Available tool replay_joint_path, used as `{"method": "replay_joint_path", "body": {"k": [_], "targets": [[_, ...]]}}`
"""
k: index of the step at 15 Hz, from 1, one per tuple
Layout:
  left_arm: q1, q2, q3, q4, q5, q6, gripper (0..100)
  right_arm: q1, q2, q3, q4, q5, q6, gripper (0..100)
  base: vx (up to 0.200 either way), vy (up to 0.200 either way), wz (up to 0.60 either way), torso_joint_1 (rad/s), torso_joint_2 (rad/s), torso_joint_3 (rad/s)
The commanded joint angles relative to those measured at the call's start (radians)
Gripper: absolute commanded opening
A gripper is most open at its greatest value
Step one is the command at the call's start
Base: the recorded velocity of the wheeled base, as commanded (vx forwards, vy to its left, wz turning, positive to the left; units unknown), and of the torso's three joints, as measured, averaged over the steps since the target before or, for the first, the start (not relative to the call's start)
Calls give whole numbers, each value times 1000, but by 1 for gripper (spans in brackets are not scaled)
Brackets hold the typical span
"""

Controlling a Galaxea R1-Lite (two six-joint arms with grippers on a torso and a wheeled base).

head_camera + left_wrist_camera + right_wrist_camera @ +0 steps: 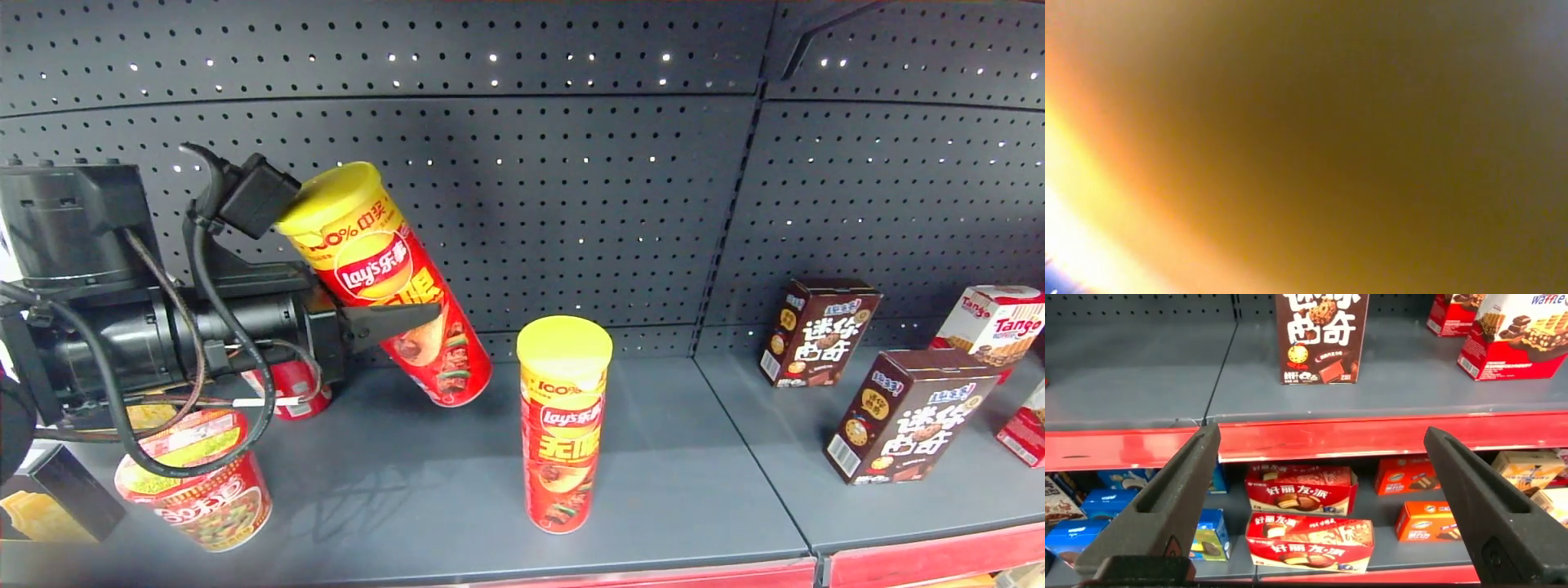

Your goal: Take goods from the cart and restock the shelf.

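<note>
Left hand (pixel 408 314) clamped on chips can (pixel 367 253) — tilted, probably to land base-first on shelf (pixel 653 490), 10 o'clock of standing can (pixel 563 425); right hand (pixel 1323 431) wide open, empty.

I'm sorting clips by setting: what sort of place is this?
Probably a shop's snack aisle: a pegboard-backed shelf, a chip can and cookie boxes facing out, more boxed sweets below.
</note>
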Motion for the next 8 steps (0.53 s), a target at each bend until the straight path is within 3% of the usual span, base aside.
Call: {"method": "replay_joint_path", "body": {"k": [1, 5, 8], "targets": [[0, 57, -31, 1, -4, 3, 0, 0, 1, 0, 0, 0, 0, 100, 0, 0, 0, 0, 0, 0], [-5, 149, -82, 2, -7, 62, 0, 0, 1, 0, 0, 0, 0, 100, 0, 0, 0, 0, 0, 0], [-8, 206, -133, 10, -34, 72, 0, 0, 1, 0, 0, 0, 0, 100, 0, 0, 0, 0, 0, 0]]}}
